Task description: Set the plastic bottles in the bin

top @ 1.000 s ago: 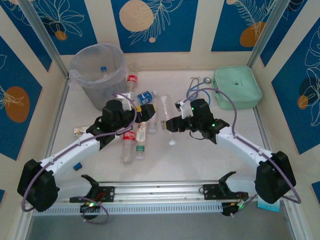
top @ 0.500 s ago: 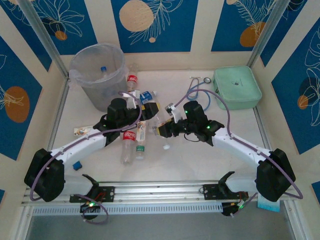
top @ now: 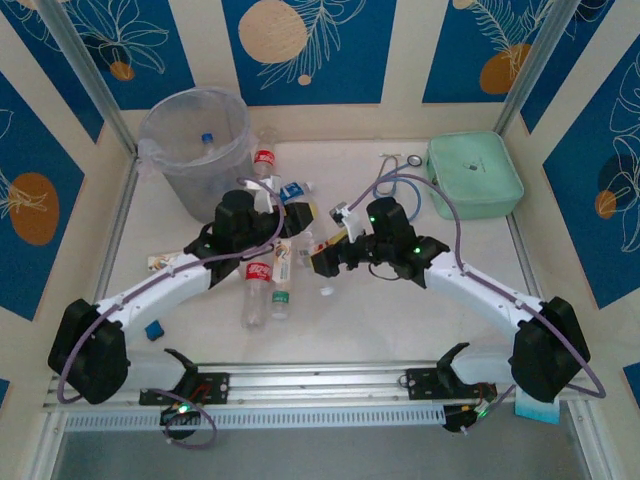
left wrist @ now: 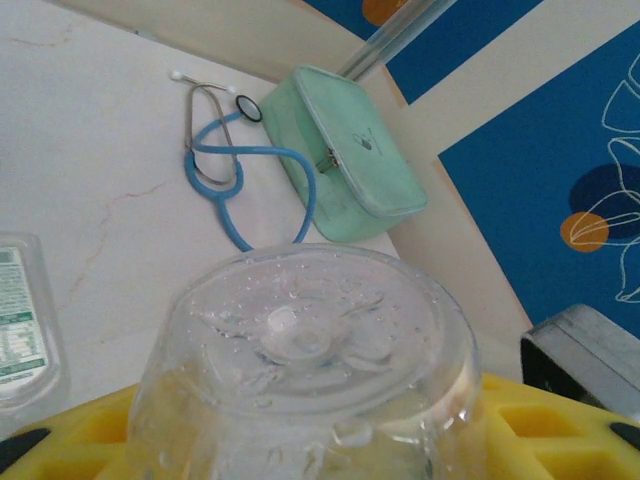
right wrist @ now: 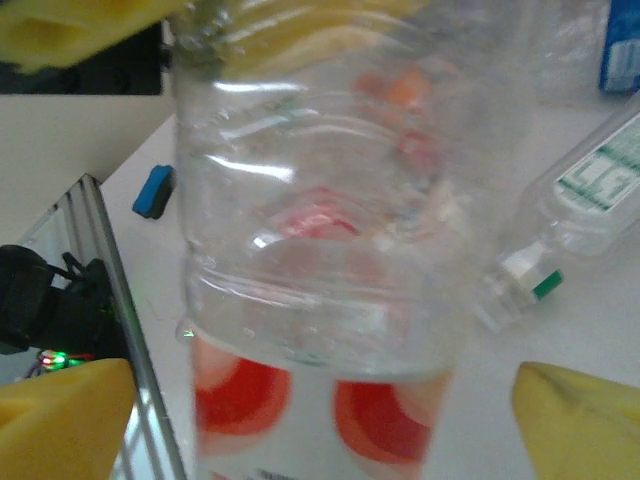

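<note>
while loose between the wide-open right fingers (right wrist: 60,420), clear bottle (left wrist: 305,350) tight in the left fingers (left wrist: 540,440)

White arms (top: 150,290), black joints (top: 545,350), purple cables (top: 456,225), yellow-padded jaws.

No text is legible. The green-white bottle label (left wrist: 20,325) carries lines of fine print, too blurred to read. The red bottle label (top: 258,271) shows white marking, too small to read. The green case (left wrist: 340,175) bears a small dark emblem of unclear form.
</note>
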`<state>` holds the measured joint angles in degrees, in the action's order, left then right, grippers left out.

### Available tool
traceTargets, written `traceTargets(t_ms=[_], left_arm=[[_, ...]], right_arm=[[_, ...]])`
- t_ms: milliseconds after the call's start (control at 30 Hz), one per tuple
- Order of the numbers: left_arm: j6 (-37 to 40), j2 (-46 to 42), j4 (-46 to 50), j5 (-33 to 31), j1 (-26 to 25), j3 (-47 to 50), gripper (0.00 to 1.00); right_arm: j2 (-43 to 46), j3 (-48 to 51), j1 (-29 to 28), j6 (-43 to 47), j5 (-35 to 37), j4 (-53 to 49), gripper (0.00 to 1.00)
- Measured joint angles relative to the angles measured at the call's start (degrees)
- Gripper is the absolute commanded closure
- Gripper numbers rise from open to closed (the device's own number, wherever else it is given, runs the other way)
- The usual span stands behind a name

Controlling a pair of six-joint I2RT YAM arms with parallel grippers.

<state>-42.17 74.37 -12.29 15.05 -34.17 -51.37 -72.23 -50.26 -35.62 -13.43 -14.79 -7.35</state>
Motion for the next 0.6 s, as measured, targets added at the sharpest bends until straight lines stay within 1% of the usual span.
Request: traceTargets(t_ms=[133,300,433,600], left_arm=[[3.8,-1.55,5.97,-1.2,1.9,-6.03,0.59],[7.85,-2.64,10.29,-2.4,7.21,-16.22,0.68],[10.67,-2.64,11.96,-4.02,12.57,-25.4,0.81],[12.39,-0.96,12.28,-8.0,21.11,-36.06,0.92]], right_arm=[[3.28,0.0,4.42,-0.74,0.85,-1.33,0.01],[7.67,0.13,9.51,-2.97,2.86,-3.23,0.01],[8.02,0.63,10.14,-5.03,4.46,-5.77,0.01],[7.98,0.9,10.14,-6.58,5.27,-8.66,0.01]])
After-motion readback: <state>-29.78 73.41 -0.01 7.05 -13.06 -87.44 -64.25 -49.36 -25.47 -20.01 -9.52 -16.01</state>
